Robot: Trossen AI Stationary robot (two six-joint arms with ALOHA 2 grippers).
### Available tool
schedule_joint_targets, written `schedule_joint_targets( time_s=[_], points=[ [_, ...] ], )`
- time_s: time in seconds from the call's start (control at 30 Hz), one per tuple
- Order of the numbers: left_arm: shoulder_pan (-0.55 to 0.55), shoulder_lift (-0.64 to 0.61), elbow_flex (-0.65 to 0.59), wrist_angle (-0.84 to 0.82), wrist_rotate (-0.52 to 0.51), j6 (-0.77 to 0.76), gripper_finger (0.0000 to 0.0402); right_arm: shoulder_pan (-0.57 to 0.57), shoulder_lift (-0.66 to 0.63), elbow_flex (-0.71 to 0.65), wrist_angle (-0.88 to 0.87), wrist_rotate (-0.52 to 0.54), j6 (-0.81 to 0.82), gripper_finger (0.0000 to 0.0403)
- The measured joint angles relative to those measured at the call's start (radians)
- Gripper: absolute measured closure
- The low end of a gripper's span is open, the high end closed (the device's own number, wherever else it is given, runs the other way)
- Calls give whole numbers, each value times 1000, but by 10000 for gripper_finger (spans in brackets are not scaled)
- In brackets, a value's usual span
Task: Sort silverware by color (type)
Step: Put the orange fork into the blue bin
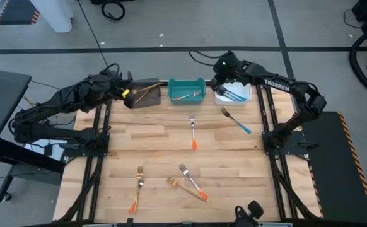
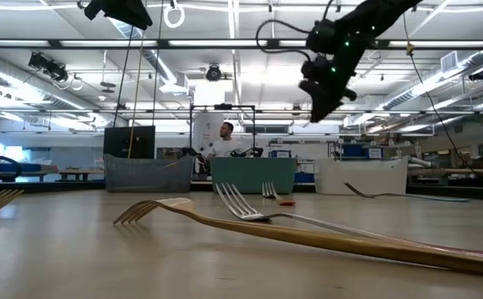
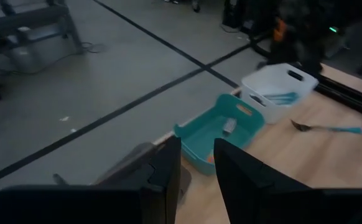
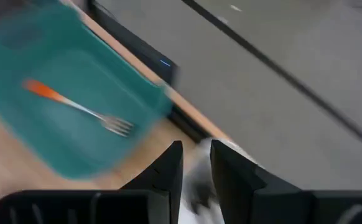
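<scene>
We judge the blue-handled fork on the worktop light, stiff and slippery, best pinched mid-handle; the right claw, empty, stands slightly apart.

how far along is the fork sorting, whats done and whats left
Partly done. The grey bin holds two gold forks, the teal bin an orange-handled fork, and the white bin blue-handled forks. Nothing shows in the right end effector, open over the white bin; the left end effector waits by the grey bin. Six remain on the table: one blue-handled, three orange-handled, two gold.
</scene>
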Motion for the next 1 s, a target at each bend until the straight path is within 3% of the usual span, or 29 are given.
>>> schedule_joint_targets(
  time_s=[0.13, 0.33, 0.57, 1.0],
  points=[
    [-25, -1, 0, -33, 72, -1, 296, 23, 0, 5, 61, -119, 98, 312],
    [-68, -7, 0, -118, 85, -34, 296, 89, 0, 5, 67, -168, 199, 312],
    [-127, -25, 0, -171, 85, -60, 296, 185, 0, 5, 86, -168, 215, 312],
    [-239, -108, 0, -265, 85, -128, 296, 291, 2, 5, 125, -168, 458, 312]
  ],
)
